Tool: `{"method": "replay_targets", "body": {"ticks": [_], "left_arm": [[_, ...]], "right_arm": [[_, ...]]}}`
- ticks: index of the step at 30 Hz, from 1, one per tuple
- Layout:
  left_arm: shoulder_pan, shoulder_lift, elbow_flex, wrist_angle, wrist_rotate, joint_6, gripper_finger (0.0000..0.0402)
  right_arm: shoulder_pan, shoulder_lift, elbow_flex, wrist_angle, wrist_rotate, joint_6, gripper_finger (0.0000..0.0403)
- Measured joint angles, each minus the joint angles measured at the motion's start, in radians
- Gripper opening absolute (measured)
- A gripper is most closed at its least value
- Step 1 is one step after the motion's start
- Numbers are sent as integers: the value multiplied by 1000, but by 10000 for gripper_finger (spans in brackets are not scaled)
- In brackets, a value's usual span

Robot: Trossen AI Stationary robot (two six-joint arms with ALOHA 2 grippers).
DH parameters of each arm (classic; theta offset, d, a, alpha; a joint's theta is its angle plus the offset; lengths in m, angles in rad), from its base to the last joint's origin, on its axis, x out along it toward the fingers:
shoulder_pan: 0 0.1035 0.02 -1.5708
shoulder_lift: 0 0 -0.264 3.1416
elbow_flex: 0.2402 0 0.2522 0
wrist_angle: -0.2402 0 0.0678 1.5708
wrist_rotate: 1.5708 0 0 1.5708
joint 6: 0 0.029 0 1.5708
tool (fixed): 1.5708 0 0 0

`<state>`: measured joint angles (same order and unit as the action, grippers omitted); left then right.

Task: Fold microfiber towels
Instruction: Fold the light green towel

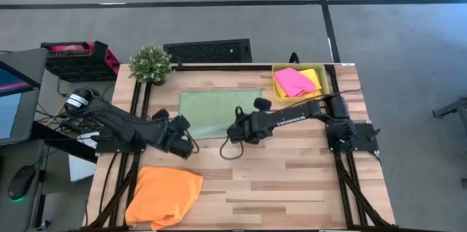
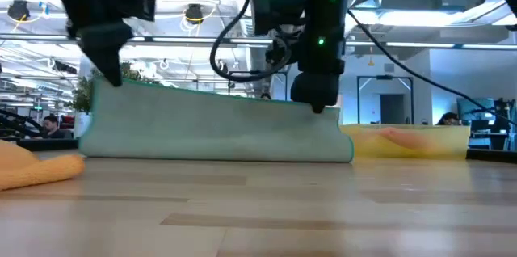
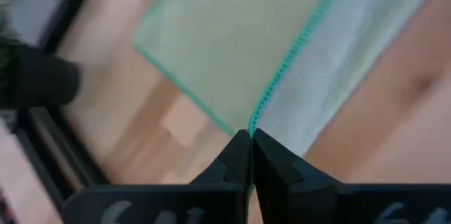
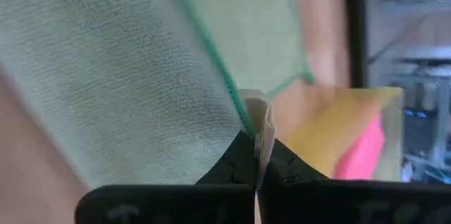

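**Pale green towel lifted by two corners over the worktop**

The pale green towel point(image 1: 216, 111) is held up by its near edge at the middle of the wooden worktop point(image 1: 292, 181), its far part lying flat toward the back. The left tool point(image 3: 250, 139) is pressed together on one near corner, the teal stitched hem being pinched between its dark fingers point(image 3: 229, 164). The right tool point(image 4: 257, 146) is likewise clamped on the other near corner, with a white tag caught at the pinch. In the low view, the towel is seen hanging as a raised band between the two tools, its lower fold resting on the worktop.

The orange towel point(image 1: 164, 195) is heaped at the front left corner. The hot pink towel point(image 1: 293, 82) lies on the bright yellow towel point(image 1: 314, 79) inside the yellow tray point(image 1: 325, 86) at the back right. A potted plant point(image 1: 151, 64) stands at the back left.
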<state>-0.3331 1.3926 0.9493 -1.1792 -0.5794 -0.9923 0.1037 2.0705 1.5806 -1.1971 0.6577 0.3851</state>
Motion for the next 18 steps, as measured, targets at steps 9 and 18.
{"method": "replay_targets", "body": {"ticks": [9,18], "left_arm": [[212,0,1,6,-52,113,0],[357,0,2,57,-47,228,0]], "right_arm": [[-127,0,0,13,97,-5,12],[-195,22,-2,109,85,-178,12]]}}
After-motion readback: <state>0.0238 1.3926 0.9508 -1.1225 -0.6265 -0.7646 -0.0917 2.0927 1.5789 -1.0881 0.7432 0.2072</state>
